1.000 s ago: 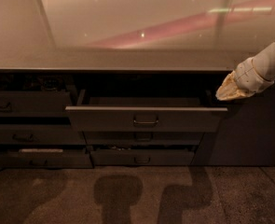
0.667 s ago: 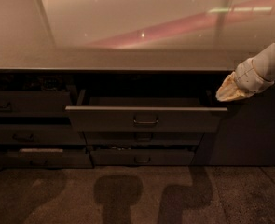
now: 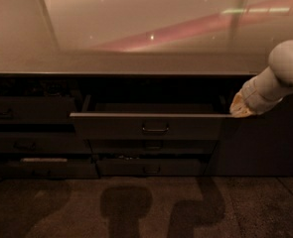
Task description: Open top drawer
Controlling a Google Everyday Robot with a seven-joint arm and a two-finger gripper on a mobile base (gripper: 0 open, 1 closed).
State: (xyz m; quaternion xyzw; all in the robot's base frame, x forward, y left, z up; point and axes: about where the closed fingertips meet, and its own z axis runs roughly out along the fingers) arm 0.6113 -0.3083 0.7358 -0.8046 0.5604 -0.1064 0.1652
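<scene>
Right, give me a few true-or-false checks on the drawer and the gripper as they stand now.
1. The top drawer is pulled out. True.
2. The gripper sits on the loop handle. False: it is at the drawer's right end, well away from the handle.
3. The drawer just below sticks out as far as the top one. False: it sits further back, in the top drawer's shadow.
4. The countertop shows reflected lights. True.

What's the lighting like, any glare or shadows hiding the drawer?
Camera view: dim, warm light; glare streaks and spots on the countertop; dark shadows on the floor; top drawer murky, its handle readable; hand at the drawer's right end, lit pale.
</scene>
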